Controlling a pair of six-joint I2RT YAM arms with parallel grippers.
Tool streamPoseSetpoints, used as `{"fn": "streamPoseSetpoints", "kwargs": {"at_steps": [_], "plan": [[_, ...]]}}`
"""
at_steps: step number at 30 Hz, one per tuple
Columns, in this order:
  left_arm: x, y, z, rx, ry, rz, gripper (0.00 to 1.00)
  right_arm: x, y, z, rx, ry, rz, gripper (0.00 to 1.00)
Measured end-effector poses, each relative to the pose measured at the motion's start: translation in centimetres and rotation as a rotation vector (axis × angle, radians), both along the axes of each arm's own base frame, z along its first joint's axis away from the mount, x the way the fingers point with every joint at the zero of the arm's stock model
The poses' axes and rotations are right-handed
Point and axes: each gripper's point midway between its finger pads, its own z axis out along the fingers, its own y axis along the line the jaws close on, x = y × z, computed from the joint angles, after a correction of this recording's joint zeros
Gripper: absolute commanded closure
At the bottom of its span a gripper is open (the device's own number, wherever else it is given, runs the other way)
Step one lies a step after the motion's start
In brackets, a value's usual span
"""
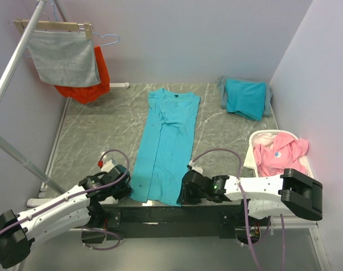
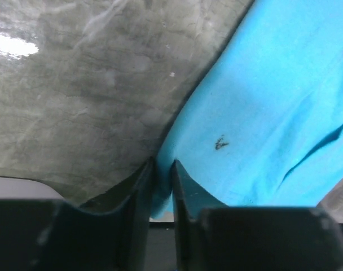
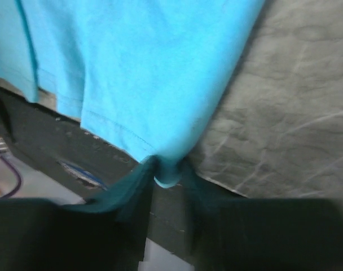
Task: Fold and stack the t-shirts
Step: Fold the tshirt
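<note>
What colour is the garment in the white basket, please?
The garment is pink, clearest in the top external view.

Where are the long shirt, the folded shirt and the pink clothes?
long shirt (image 1: 168, 144), top view, middle of its body
folded shirt (image 1: 246, 97), top view, centre of its top face
pink clothes (image 1: 278, 152), top view, middle of the heap

The t-shirt (image 1: 167, 144) is showing as soft, matt turquoise cloth with a stitched hem. The tabletop (image 1: 98, 132) under it is presenting a smooth grey marbled finish and is catching a glossy glare in the left wrist view. The left gripper (image 2: 163, 169) and right gripper (image 3: 167, 172) are looking like matt black plastic, and the arm shell (image 1: 260, 189) is gleaming as smooth white plastic.
</note>
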Motion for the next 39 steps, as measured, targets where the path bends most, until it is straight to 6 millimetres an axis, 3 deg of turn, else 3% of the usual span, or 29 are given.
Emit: {"fn": "streamPoseSetpoints", "kwargs": {"at_steps": [2,4,12,18,23,26,31,39], "plan": [[0.0,0.0,0.0,0.001,0.002,0.006,0.92,0.1,-0.3,-0.2,-0.014,-0.008,-0.004,0.95],[-0.1,0.2,-0.1,0.010,0.007,0.009,0.99,0.2,-0.5,-0.2,-0.024,-0.015,-0.005,1.00],[0.1,0.0,0.3,0.013,-0.005,-0.012,0.99,0.9,-0.3,1.2,0.014,-0.088,0.029,1.00],[2.0,-1.2,3.0,0.036,-0.052,-0.051,0.99,1.7,0.1,3.1,0.047,-0.171,0.063,1.00],[4.9,-2.8,5.7,0.081,-0.122,-0.089,0.99,3.7,1.2,5.9,0.076,-0.267,0.058,1.00],[6.4,-3.5,6.2,0.129,-0.144,-0.113,0.98,5.6,1.0,6.9,0.076,-0.314,0.025,1.00],[9.5,-4.7,5.9,0.201,-0.156,-0.148,0.99,9.5,-0.6,7.7,0.042,-0.370,-0.058,1.00],[17.1,-4.2,5.0,0.249,-0.173,-0.131,0.99,15.8,-3.6,6.9,-0.067,-0.390,-0.133,1.00]]}}
